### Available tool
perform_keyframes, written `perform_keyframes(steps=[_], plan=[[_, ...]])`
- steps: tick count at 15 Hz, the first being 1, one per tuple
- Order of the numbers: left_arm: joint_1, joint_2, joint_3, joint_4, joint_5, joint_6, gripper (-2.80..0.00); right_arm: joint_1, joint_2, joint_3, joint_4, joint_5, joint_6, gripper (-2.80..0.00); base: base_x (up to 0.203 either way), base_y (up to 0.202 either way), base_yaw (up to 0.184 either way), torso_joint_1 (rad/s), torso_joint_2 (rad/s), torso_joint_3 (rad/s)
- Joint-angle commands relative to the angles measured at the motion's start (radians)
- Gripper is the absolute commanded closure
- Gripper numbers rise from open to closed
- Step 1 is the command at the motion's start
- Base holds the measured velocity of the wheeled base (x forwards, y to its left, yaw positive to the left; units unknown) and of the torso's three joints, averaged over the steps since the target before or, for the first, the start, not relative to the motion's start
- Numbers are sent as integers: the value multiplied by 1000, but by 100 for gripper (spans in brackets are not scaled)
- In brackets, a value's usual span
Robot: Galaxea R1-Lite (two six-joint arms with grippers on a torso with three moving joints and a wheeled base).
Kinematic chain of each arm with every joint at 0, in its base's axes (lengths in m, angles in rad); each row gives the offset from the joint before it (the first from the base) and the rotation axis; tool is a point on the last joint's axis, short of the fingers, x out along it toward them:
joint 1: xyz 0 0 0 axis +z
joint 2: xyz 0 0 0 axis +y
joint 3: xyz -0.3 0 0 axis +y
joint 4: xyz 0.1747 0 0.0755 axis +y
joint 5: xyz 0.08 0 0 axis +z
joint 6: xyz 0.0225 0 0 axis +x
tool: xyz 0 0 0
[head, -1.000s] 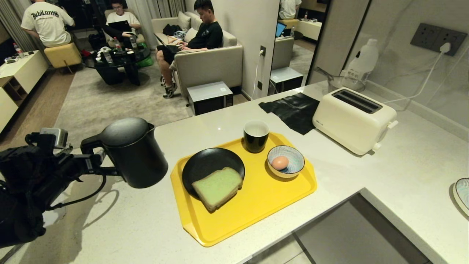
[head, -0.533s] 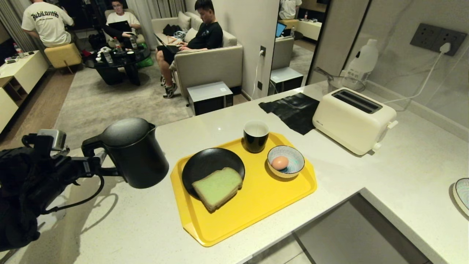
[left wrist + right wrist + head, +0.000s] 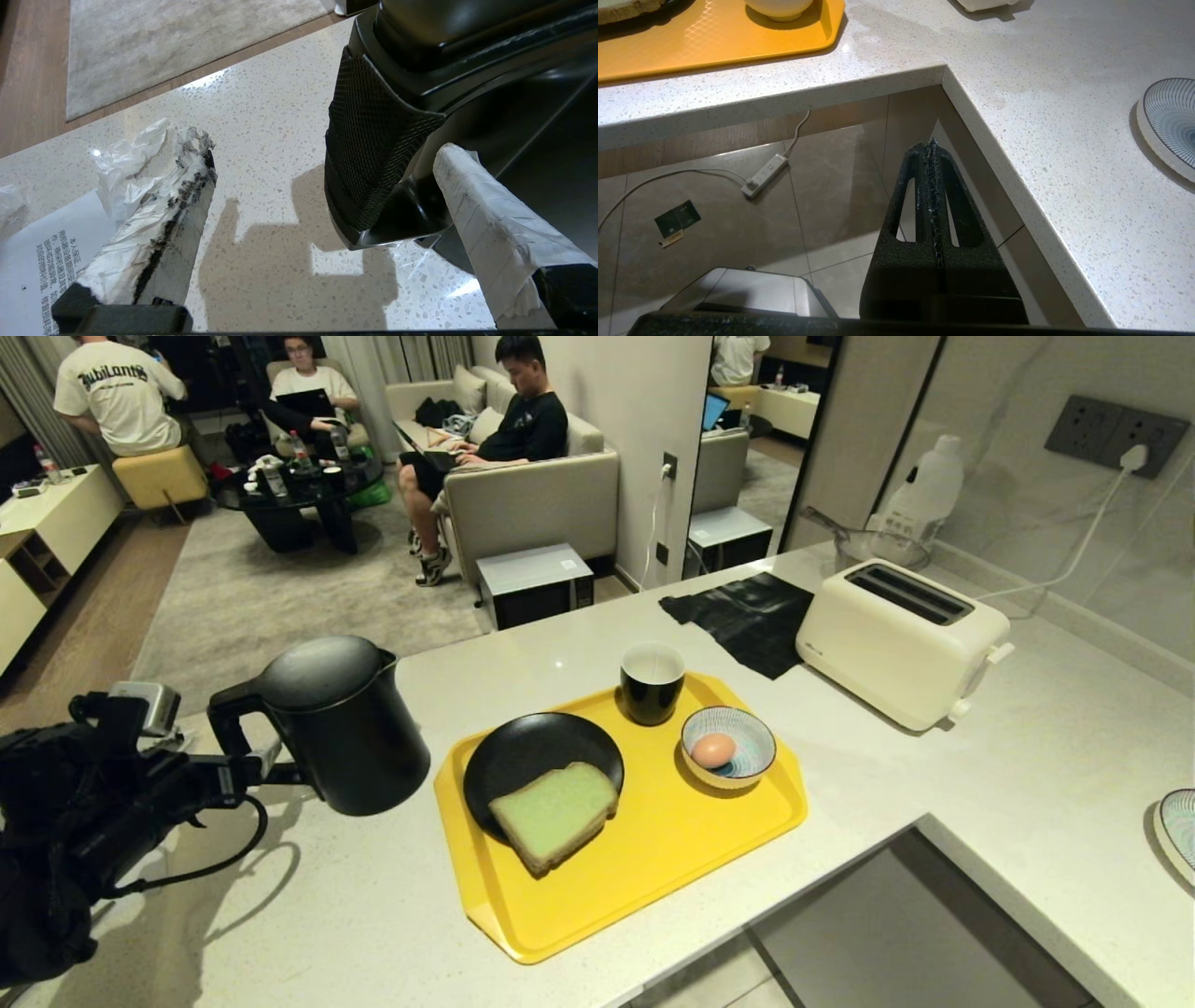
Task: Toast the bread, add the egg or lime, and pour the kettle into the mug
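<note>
Clearly the left hand [image 3: 322, 200] stands spread wide at the loop handle [image 3: 373, 154] of the kettle [image 3: 341, 723], holding nothing yet; in the left wrist view one taped finger [image 3: 486, 219] sits inside the loop against the dark body, and the other finger [image 3: 163, 224] hangs well out over the bare table [image 3: 308, 905], so the textured grip lies between them, nearer the inner one; whether any pad touches it I cannot tell. Judged from its build, the kettle is rigid and tall, probably heavy if filled, and its matte body is too wide to clasp; the handle is the only sensible hold, taken high on the knurled part, where it should slip least and tip least when poured. Beyond the kettle from this hand lies the yellow tray [image 3: 653, 887]; on it the mug [image 3: 652, 683] stands at the back, upright, with the bread [image 3: 555, 815] resting partly on a black plate [image 3: 523, 756] and the egg [image 3: 713, 749] in a striped bowl [image 3: 747, 761]. The right hand [image 3: 933, 186] is pressed shut on nothing, hanging below the table edge, well apart from everything.
</note>
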Motion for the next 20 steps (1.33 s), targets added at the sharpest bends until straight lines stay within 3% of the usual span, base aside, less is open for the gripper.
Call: perform_keyframes(steps=[1, 9, 14, 15, 20], plan=[[0, -12, 10, -5, -1, 3, -280, 0, 1, 0, 1, 0, -1, 0, 0, 0, 0, 0, 0, 0], [-14, -199, 31, 93, 3, 8, -280, 0, 1, 0, 2, 0, -1, 0, 0, 0, 0, 0, 0, 0], [-13, -382, 34, 267, 14, 9, -280, 0, 1, 0, 0, 0, -1, 0, 0, 0, 0, 0, 0, 0], [-14, -420, 34, 293, 13, 10, 0, 0, 1, 0, 0, 0, -1, 0, 0, 0, 0, 0, 0, 0], [-18, -571, 25, 346, 13, 19, 0, 0, 1, 0, 0, 0, -1, 0, 0, 0, 0, 0, 0, 0]])
